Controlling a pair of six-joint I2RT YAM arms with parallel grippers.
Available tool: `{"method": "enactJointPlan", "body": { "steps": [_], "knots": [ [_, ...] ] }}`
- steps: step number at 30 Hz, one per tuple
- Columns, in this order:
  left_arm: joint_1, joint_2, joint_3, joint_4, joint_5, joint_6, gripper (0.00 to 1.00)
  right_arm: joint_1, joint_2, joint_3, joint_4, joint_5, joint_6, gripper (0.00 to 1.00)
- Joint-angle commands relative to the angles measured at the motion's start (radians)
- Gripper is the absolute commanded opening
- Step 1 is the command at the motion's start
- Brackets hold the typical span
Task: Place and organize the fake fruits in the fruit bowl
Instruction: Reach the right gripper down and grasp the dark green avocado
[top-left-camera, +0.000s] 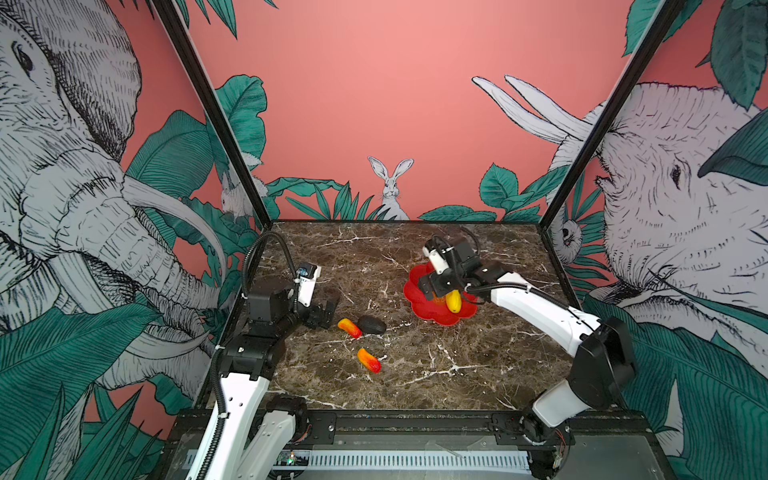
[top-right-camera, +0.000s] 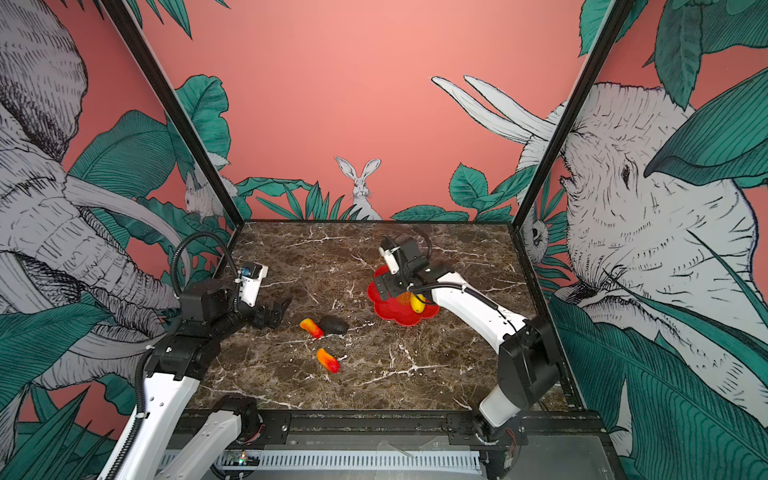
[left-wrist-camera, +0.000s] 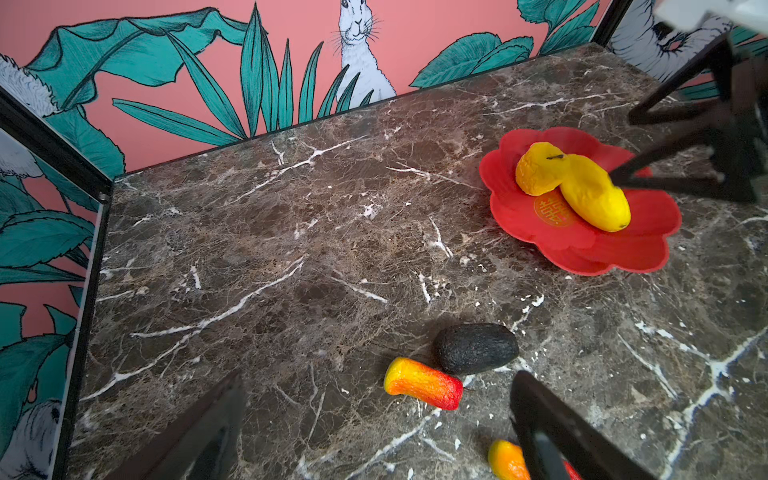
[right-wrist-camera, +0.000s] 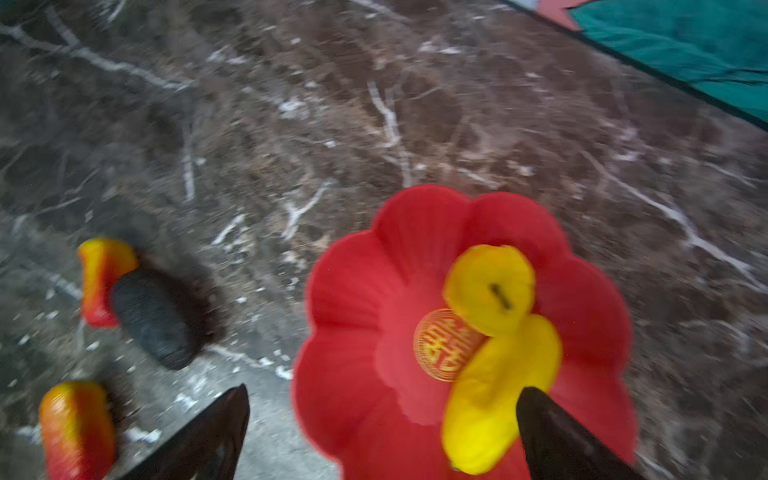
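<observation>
The red scalloped fruit bowl (top-left-camera: 441, 319) (top-right-camera: 388, 312) (left-wrist-camera: 582, 249) (right-wrist-camera: 353, 332) sits right of centre. In it lie a long yellow fruit (top-left-camera: 454, 301) (top-right-camera: 417, 304) (left-wrist-camera: 594, 193) (right-wrist-camera: 490, 395) and a bumpy round yellow one (left-wrist-camera: 538, 170) (right-wrist-camera: 490, 289), touching. My right gripper (top-left-camera: 430, 287) (right-wrist-camera: 384, 392) hovers open over the bowl, one finger beside the long fruit, holding nothing. On the marble lie a dark oval (top-left-camera: 371, 324) (left-wrist-camera: 476, 347) and two orange-red fruits (top-left-camera: 349, 327) (top-left-camera: 369, 360) (left-wrist-camera: 423, 383). My left gripper (top-left-camera: 326, 311) (left-wrist-camera: 378, 415) stands open just left of them.
Painted walls with black corner posts (top-left-camera: 208, 104) close the marble table (top-left-camera: 415, 374) on the left, back and right. A black rail (top-left-camera: 395, 419) runs along its front edge. The right wrist view is blurred.
</observation>
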Motion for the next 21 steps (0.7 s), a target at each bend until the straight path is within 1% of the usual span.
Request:
{"method": "enactJointPlan", "body": {
  "steps": [1,4,7,14,16,21],
  "knots": [
    [0.0,-0.001,-0.009,-0.013,0.008,-0.004,1.0,0.087,0.111,0.061,0.024,-0.049,-0.029,0.99],
    [0.0,-0.002,-0.009,-0.013,0.009,-0.004,1.0,0.157,0.218,0.141,0.023,-0.057,-0.038,0.99],
    [-0.001,-0.006,-0.01,-0.014,0.008,-0.004,1.0,0.203,0.309,0.21,0.028,-0.09,-0.041,0.99],
    [0.0,-0.011,-0.012,-0.014,0.006,-0.003,1.0,0.245,0.463,0.307,0.031,-0.16,-0.031,0.98],
    [0.0,-0.012,-0.013,-0.014,0.005,-0.004,1.0,0.25,0.495,0.322,0.03,-0.169,-0.02,0.95],
    [0.0,-0.014,-0.012,-0.014,0.003,-0.004,1.0,0.25,0.54,0.333,0.032,-0.169,0.004,0.83]
  ]
}}
